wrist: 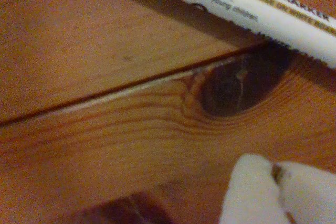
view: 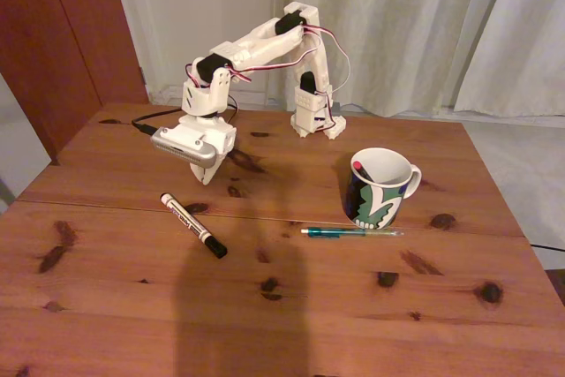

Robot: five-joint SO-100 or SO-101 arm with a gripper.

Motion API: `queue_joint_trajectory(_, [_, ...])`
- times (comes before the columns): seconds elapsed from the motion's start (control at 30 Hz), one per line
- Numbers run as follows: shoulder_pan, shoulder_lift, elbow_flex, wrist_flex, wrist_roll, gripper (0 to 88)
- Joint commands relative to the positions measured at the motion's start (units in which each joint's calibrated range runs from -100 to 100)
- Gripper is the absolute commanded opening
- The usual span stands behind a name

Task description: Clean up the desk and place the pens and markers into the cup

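Fixed view: white tool hanging low over the reddish-brown pine desk, fingertips pointing down at the wood just behind the seam that crosses the boards. Fingers pressed together in the wrist view, tips meeting with only a thin dark line between them; nothing held.

Just in front of the tool and slightly to its left in the fixed view: white marker with black cap, lying flat and diagonal across the seam, capped end farther from the tool. Same marker in the wrist view, running along the upper edge, printed lettering on its barrel, clear of the fingertips and not touching them. Between marker and fingertips in that view, a dark knot at the end of the seam line.

To the tool's right in the fixed view, well apart: white mug with dark navy, green and white pattern, upright, handle turned away from the tool. Inside it, leaning against the near-left rim, the red tip of a black pen; rest of that pen hidden by the mug wall.

Just in front of the mug, flat on the desk: slim green translucent pen, lying roughly parallel to the seam, well right of the tool and apart from the marker.
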State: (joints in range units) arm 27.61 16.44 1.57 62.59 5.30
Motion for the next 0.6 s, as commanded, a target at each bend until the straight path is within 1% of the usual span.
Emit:
queue_joint_trajectory(0.0, [-0.95, -2.25, -0.4, -0.61, 4.18, 0.8])
queue_joint_trajectory(0.07, [-1.11, -2.17, 0.05, 0.16, 9.94, 0.8])
queue_joint_trajectory(0.17, [-0.95, -1.84, 0.41, 0.16, 21.57, 0.8])
queue_joint_trajectory(0.23, [-0.95, -1.59, 0.59, 0.16, 27.07, 0.8])
queue_joint_trajectory(0.27, [-0.87, -1.5, 0.59, 0.16, 28.49, 1.0])
queue_joint_trajectory(0.33, [-0.87, -1.5, 0.59, 0.16, 29.17, 1.2])
queue_joint_trajectory(0.57, [-0.95, -1.5, -0.31, -0.61, 29.22, 1.2])
